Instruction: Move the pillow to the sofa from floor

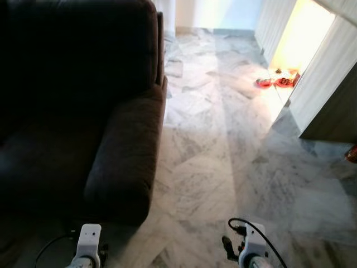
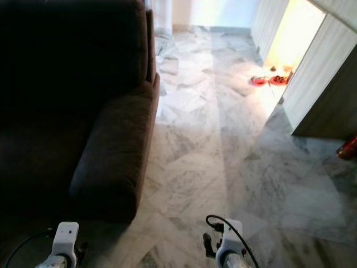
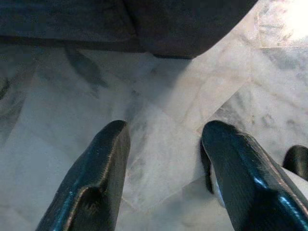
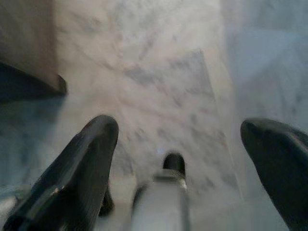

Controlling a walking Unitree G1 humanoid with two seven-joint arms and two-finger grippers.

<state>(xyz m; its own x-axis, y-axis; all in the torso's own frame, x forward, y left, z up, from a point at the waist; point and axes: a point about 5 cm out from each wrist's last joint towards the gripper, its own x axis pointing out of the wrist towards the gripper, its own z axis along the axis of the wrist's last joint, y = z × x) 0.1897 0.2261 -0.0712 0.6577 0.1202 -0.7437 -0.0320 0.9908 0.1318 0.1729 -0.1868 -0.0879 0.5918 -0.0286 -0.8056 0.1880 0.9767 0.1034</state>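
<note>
From the head, a dark sofa (image 1: 78,111) fills the left side, its rounded armrest (image 1: 125,162) running down toward the robot. Pale marble floor (image 1: 223,167) stretches ahead to a bright doorway (image 1: 304,39), where some red things (image 1: 276,82) lie on the ground. Both arms hang low at the bottom edge. No pillow can be made out on the floor or the sofa seat, so the step in hand looks like a search; the robot should probably turn or walk until the pillow comes into sight before reaching at all.

Looking along the left end effector (image 3: 166,163), its two black fingers (image 3: 96,178) stand spread apart over bare marble, grasping nothing, with the sofa's base (image 3: 144,24) just ahead.

Looking along the right end effector (image 4: 185,159), its fingers (image 4: 82,168) are likewise released and wide over the floor, and a dark sofa corner (image 4: 29,82) sits off to one side. Keeping both spread seems sensible, since a soft, bulky pillow will likely need a wide, two-armed hold.
</note>
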